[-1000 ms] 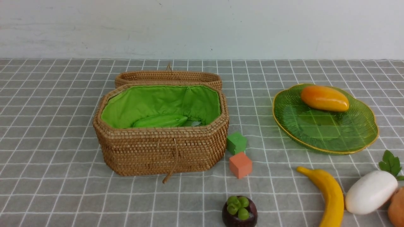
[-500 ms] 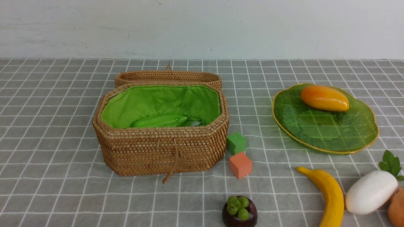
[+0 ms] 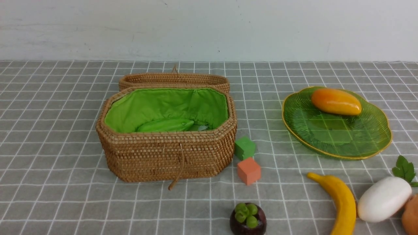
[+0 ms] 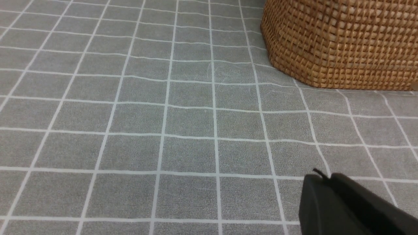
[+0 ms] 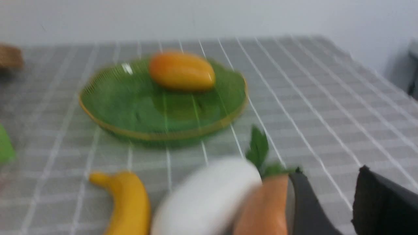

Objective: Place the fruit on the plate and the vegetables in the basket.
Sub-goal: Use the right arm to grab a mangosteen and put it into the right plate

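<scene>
The open wicker basket point(image 3: 166, 153) holds a light green gourd point(image 3: 166, 125) on its green lining. On the far side of the green plate point(image 3: 336, 137) rests the mango point(image 3: 335, 101). The banana point(image 3: 341, 202), white radish point(image 3: 383, 198) and potato point(image 3: 410, 213) lie at the near right, and the mangosteen point(image 3: 247, 219) sits at the near middle. My left gripper point(image 4: 323, 178) is shut and empty, low over the cloth near the basket's point(image 4: 343, 42) corner. My right gripper point(image 5: 329, 173) is open, with only cloth between its fingers. One finger stands right beside the potato point(image 5: 264, 209). Neither gripper shows in the front view.
A green cube point(image 3: 244, 148) and an orange cube point(image 3: 249, 170) sit just right of the basket. The basket's woven lid point(image 3: 174, 80) lies folded back behind it. The right wrist view is blurred and shows the radish point(image 5: 205, 199) and banana point(image 5: 127, 202) before the plate point(image 5: 130, 107).
</scene>
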Tool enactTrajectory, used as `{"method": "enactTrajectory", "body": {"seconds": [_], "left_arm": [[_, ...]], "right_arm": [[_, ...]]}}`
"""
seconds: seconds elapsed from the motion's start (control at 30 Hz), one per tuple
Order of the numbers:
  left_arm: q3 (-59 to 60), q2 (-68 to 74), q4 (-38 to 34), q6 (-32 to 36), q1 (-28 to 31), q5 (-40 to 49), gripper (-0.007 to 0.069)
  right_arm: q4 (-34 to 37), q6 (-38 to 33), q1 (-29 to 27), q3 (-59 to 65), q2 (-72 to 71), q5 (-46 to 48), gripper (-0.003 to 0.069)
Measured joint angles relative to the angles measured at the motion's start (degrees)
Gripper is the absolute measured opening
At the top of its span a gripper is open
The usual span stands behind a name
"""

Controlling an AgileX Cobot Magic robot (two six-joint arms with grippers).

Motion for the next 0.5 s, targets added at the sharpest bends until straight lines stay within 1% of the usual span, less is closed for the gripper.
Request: {"method": "enactTrajectory", "body": {"seconds": [0.13,0.33,0.43,0.5], "left_arm": [[0.00,0.00,0.00,0.06,0.00,0.00,0.0025],[0.00,0.00,0.00,0.06,0.00,0.00,0.0025],[0.00,0.00,0.00,0.06,0.00,0.00,0.0028],[0.00,0.00,0.00,0.06,0.00,0.00,0.0030]], "right_arm": [[-1.66,0.00,0.00,0.00,0.00,-15.47,0.0242],[-3.77,0.43,0.00,0.00,0.00,-30.55,0.0242],[-2.67,4.34,0.00,-0.05,0.00,-37.13,0.0242],[0.26,9.07,0.00,-1.37,0.00,-38.06,0.0242]]}}
